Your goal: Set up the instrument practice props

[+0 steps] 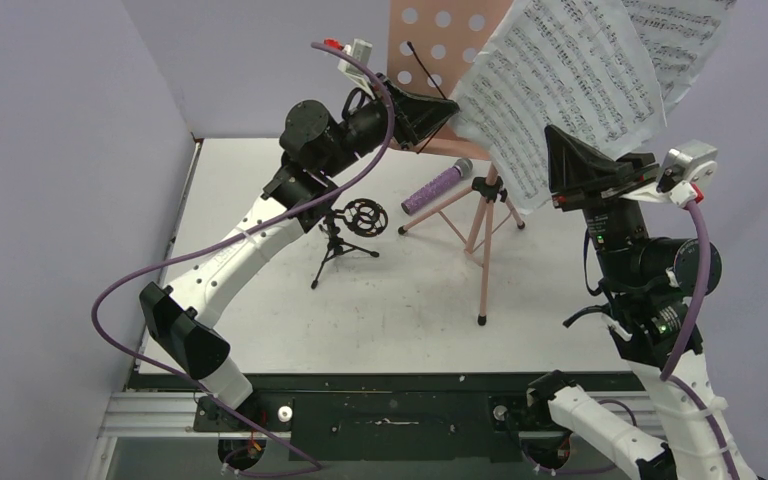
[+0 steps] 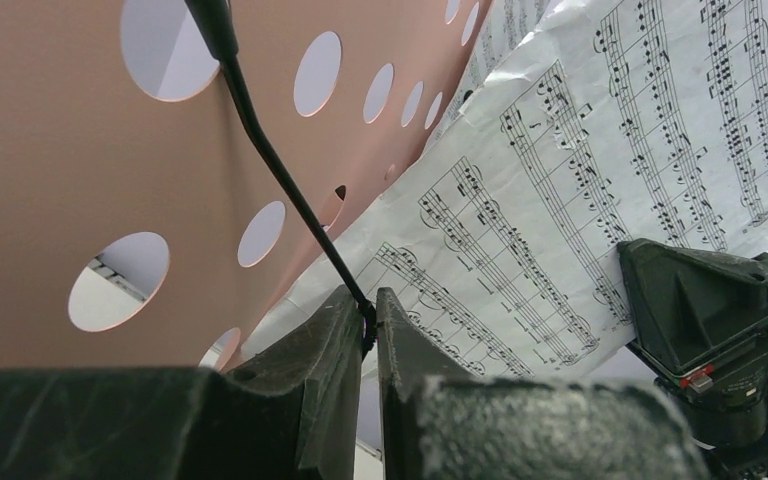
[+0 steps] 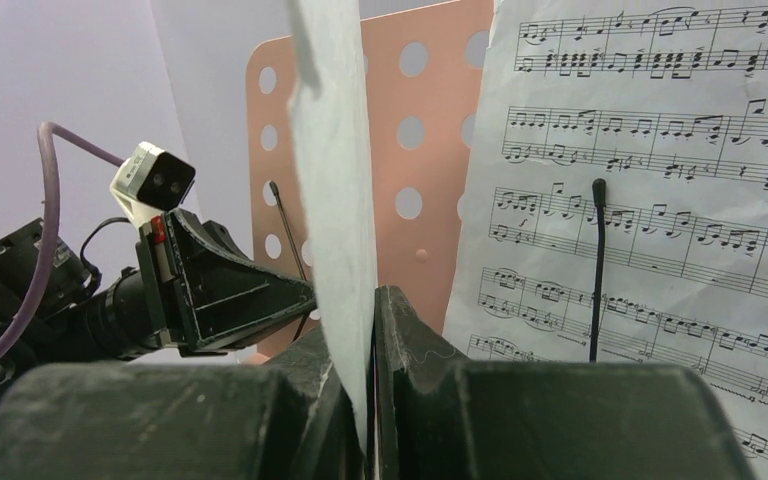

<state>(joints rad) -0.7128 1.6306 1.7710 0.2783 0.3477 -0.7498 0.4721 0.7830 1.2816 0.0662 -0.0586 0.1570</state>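
While my left gripper (image 2: pixel 368 325) pinches the black wire retainer (image 2: pixel 279 170) on the pink perforated music stand (image 1: pixel 425 35) and my right gripper (image 3: pixel 372 330) clamps a white sheet-music page (image 3: pixel 335 180), seating looks unfinished. The glittery purple microphone (image 1: pixel 438 187) lies on the table (image 1: pixel 410 310), not yet in the small black tripod mic stand (image 1: pixel 345 232).

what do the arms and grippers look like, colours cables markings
The left arm and right arm have white links and black joints, each with a looping purple cable. The left gripper and right gripper are black and wedge-shaped. A white camera with a red tab sits on each wrist.
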